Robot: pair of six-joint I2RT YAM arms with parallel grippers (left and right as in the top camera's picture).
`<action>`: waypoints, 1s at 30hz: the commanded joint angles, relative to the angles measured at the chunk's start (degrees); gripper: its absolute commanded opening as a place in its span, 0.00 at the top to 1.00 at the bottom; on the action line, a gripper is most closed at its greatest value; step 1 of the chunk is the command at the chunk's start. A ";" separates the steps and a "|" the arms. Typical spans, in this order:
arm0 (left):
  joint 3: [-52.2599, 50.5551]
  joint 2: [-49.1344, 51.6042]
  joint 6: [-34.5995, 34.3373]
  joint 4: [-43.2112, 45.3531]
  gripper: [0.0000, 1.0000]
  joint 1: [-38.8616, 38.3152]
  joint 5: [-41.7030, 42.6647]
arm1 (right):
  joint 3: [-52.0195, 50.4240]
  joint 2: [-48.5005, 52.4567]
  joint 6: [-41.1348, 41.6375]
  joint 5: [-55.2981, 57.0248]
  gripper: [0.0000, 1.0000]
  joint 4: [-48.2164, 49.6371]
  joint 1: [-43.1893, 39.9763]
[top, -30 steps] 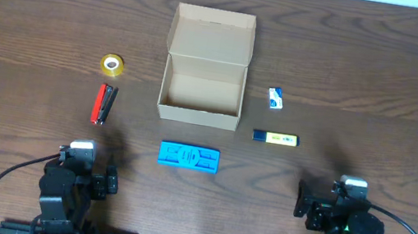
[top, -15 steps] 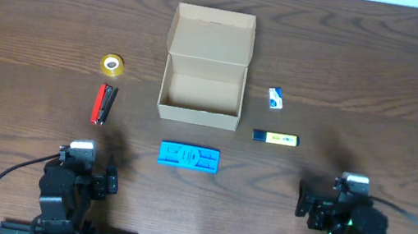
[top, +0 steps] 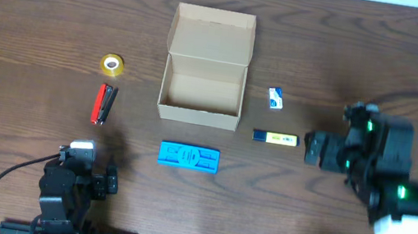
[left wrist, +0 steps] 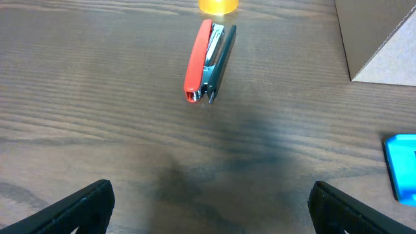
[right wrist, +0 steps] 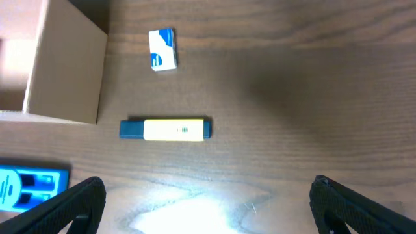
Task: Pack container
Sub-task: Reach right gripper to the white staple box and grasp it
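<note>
Nothing here that I can actually read.

From my right wrist, the highlighter (right wrist: 166,130) has a small dark mark on its pale yellow barrel, too fine to make out as letters. The eraser (right wrist: 162,49) wears a blue-and-white sleeve whose printing is only a blur. From overhead, the blue case (top: 188,157) shows darker blue shapes across its top, but I cannot tell whether they are words or a pattern. The cardboard box (top: 197,116) shows me only plain tan card. From my left wrist, the red stapler (left wrist: 207,62) shows bare colour and metal, with any stamp too small to tell.
</note>
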 commanded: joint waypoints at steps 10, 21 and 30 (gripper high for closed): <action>-0.74 -0.39 0.98 -0.15 0.05 0.13 -0.26 | 27.85 32.20 1.88 3.91 0.01 -5.88 5.44; -0.74 -0.39 0.98 -0.15 0.05 0.13 -0.26 | 34.12 49.00 0.76 6.64 0.01 -2.36 10.32; -0.74 -0.39 0.98 -0.15 0.05 0.13 -0.26 | 34.05 54.69 1.03 6.80 0.01 1.11 10.25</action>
